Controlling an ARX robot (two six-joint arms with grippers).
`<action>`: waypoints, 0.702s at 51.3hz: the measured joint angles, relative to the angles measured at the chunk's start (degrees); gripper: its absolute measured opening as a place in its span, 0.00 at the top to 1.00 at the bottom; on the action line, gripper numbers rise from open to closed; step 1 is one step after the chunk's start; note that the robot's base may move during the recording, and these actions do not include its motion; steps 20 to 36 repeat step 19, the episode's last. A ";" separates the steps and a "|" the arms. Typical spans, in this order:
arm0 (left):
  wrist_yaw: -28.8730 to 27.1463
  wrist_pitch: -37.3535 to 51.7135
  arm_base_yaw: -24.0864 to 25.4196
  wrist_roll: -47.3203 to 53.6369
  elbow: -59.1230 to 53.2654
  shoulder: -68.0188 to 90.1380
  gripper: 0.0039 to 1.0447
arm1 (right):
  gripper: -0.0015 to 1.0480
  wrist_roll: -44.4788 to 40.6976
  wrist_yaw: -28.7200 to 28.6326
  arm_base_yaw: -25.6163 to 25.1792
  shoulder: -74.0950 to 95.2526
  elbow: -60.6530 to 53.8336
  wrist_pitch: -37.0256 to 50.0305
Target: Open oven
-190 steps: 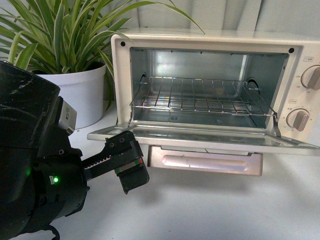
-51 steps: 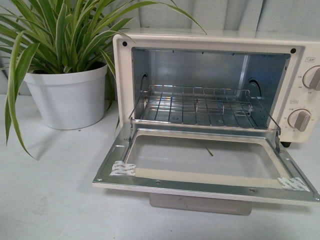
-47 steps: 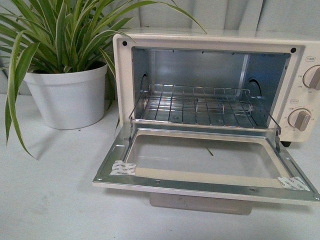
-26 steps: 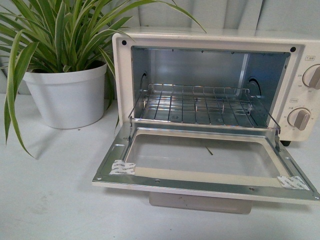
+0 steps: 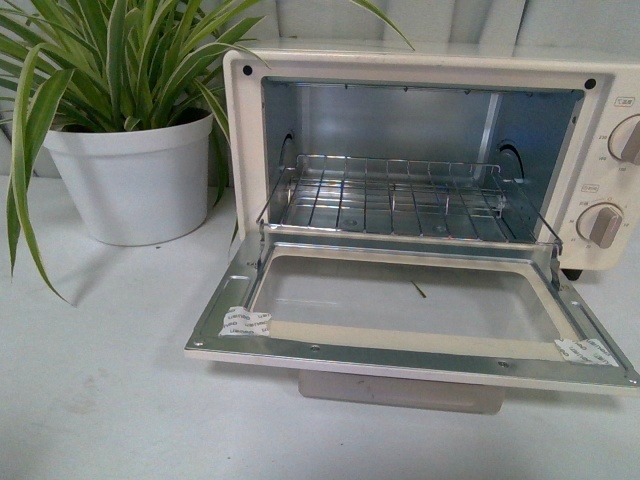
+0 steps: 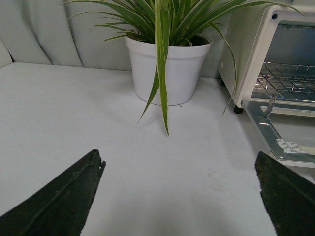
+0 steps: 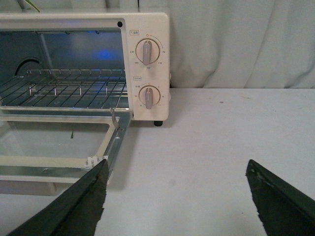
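Note:
The cream-white oven (image 5: 240,120) stands on the white table with its glass-windowed door (image 5: 400,310) folded down flat toward me. The wire rack (image 5: 400,200) and two round knobs (image 5: 603,222) show. The bar handle (image 5: 400,390) hangs under the door's front edge. Neither arm shows in the front view. My left gripper (image 6: 179,167) is open and empty above the table, left of the oven (image 6: 256,44). My right gripper (image 7: 177,172) is open and empty, in front of the oven's knob side (image 7: 147,73).
A white pot (image 5: 130,180) with a long-leaved green plant (image 5: 110,60) stands left of the oven; it also shows in the left wrist view (image 6: 167,69). A pale curtain (image 7: 246,44) hangs behind the table.
The left gripper, earlier at the door's left front corner, has left the front view. The view has shifted slightly since half a second ago, and the door sits flat.

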 joint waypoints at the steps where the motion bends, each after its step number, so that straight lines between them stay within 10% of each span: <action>1: 0.00 0.00 0.00 0.00 0.00 0.00 0.07 | 0.16 0.00 -0.02 0.00 0.00 0.00 0.00; 36: 0.00 0.00 0.00 0.00 0.00 0.00 0.06 | 0.09 0.02 -0.02 0.00 0.00 0.00 0.00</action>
